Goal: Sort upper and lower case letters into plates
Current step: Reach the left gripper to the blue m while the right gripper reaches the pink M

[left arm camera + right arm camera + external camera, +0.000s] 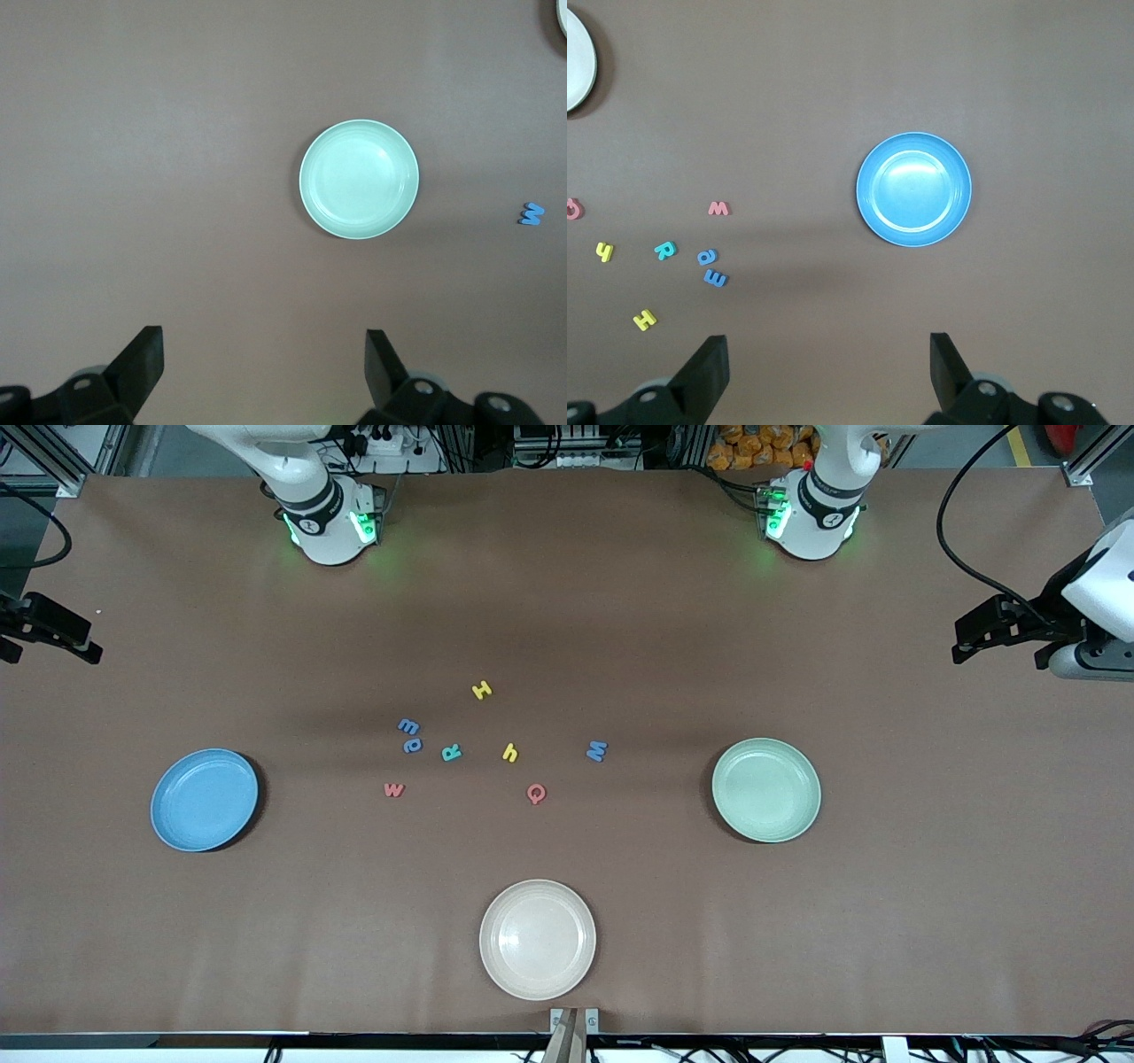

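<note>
The sky blue plate [205,800] lies toward the right arm's end of the table and the mint green plate [766,789] toward the left arm's end; both are empty. Several small foam letters lie between them: yellow H [481,689], teal R [451,752], yellow h [509,753], red w [394,789], red Q [536,793], blue M [596,750] and two more blue letters [410,735]. My left gripper [264,350] is open and empty, high above bare table beside the mint plate [359,180]. My right gripper [828,354] is open and empty, high beside the blue plate [913,189].
An empty cream-white plate [538,939] lies near the table's front edge, nearer to the front camera than the letters. Brown mat [567,602] covers the table. Both arm bases stand at the back edge.
</note>
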